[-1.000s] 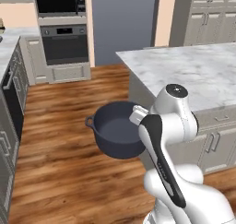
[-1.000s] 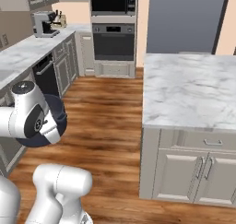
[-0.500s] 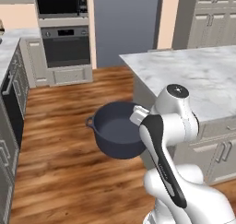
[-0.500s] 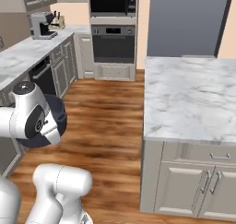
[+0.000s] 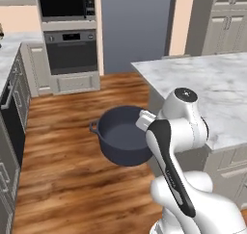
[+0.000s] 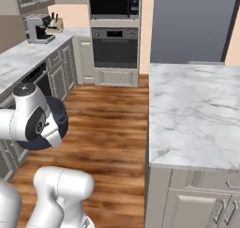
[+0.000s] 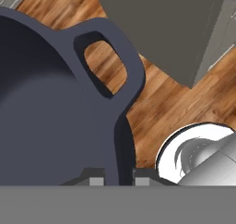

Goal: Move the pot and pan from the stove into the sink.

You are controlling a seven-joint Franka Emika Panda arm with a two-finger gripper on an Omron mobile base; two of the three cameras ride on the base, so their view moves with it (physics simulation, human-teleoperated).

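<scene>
The arm (image 5: 176, 146) is glossy white, built of fat rounded segments. A dark grey band runs down its upper link, and a dark round cap tops the joint. Another joint (image 6: 33, 121) carries a grey disc face with small marks.

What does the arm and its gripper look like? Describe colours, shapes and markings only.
The arm is glossy white, built of rounded, bulbous segments. A dark band runs along one link, and a round dark-grey cap with a small light dot tops the upper joint. In the right base view a grey disc with small marks covers a joint. The gripper ends in two small dark finger tips with pale square pads.
</scene>
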